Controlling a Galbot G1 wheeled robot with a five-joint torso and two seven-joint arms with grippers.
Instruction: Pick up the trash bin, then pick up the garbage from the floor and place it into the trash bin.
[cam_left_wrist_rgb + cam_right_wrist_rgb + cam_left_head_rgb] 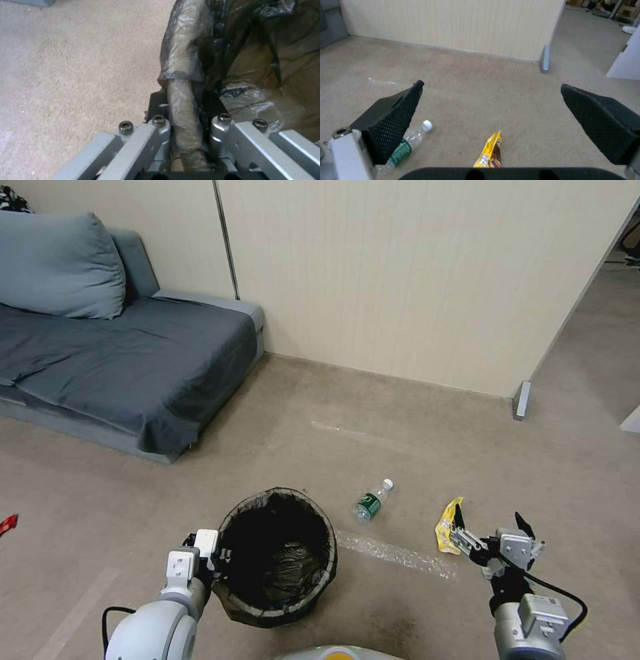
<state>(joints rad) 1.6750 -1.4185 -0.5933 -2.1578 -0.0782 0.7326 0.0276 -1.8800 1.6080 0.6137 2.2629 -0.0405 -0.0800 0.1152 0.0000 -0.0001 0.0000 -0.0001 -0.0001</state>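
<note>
Dark bag plastic folds over the rim where my left hand (220, 555) is clenched on the trash bin (277, 557). My right hand (490, 527) hangs spread above the yellow wrapper (448, 524) on the floor; lifting the bin with my left hand seems next.

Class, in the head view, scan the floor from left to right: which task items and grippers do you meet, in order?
Left gripper → trash bin → bottle → yellow wrapper → right gripper.

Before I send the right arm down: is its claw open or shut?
Open. In the right wrist view, the right claw has its two black fingers spread wide, with the yellow wrapper on the floor between them.
</note>
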